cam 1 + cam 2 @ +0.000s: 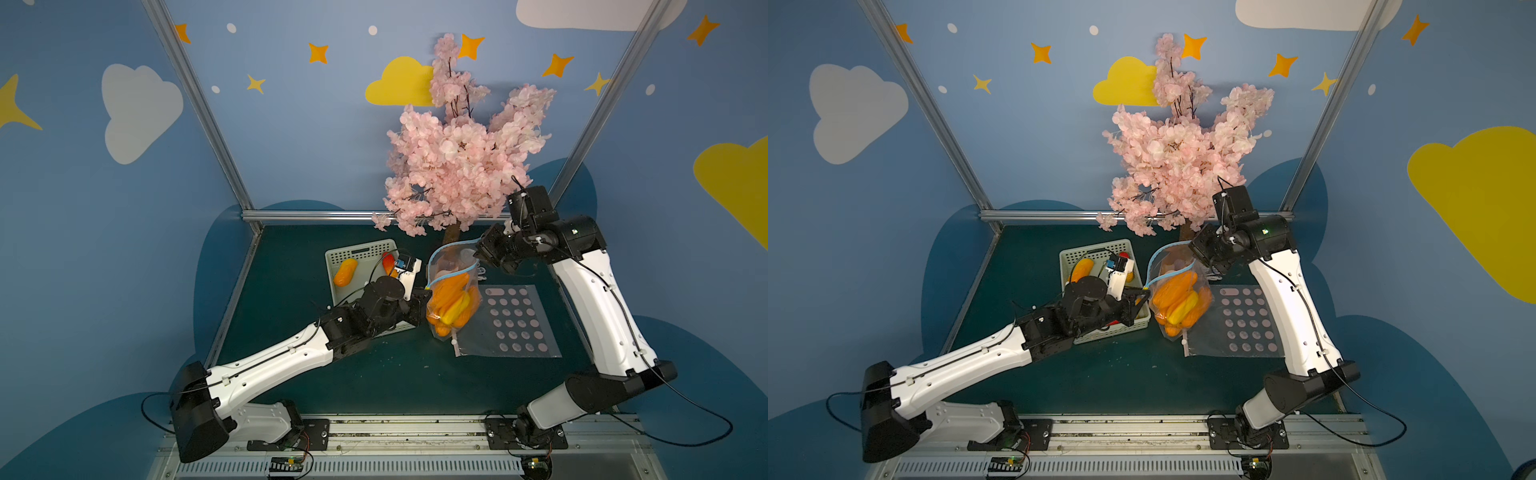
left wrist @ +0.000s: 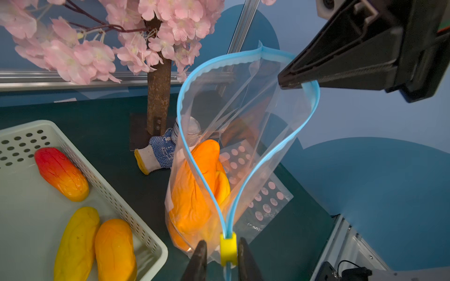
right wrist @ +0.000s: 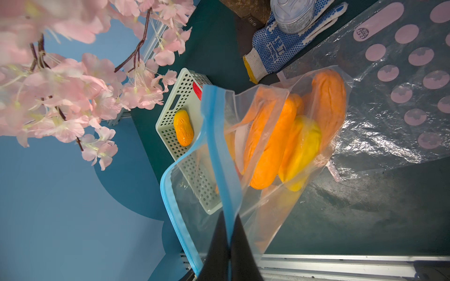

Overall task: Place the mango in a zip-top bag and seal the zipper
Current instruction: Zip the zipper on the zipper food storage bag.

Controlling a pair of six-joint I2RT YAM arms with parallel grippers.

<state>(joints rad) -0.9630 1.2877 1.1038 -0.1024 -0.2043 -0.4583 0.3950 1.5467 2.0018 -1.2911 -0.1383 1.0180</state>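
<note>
While the right gripper (image 3: 229,219) is clenched on the blue zipper strip (image 2: 185,97) at the far-right end of the mouth and holds that end up, the zip-top bag (image 1: 451,259) stands in the middle of the table (image 1: 374,374), just right of the basket (image 1: 332,259). The mouth gapes in a wide teardrop loop that narrows toward the near left, where the two tracks meet at the yellow slider (image 2: 228,248). The left gripper (image 2: 222,241) straddles that slider, with one finger just beside it and a sliver of bag film showing on the other side. Whether it actually pinches the slider I cannot tell. The mangoes (image 1: 451,301) are already inside, packed side by side in the lower half of the bag: several orange ones and a yellow one. Their long axes stand steeply. The upper ends tilt to the far right, toward the raised end of the zipper, and the lower ends sit at the near-left bottom. More fruit lies loose in the basket, among it a red-and-orange mango (image 2: 60,174). A flat dotted bag (image 1: 515,320) lies on the table just right of the held one. A glove (image 2: 160,153) and a can (image 3: 291,14) sit by the trunk of the blossom tree (image 1: 453,158) at the far side.
</note>
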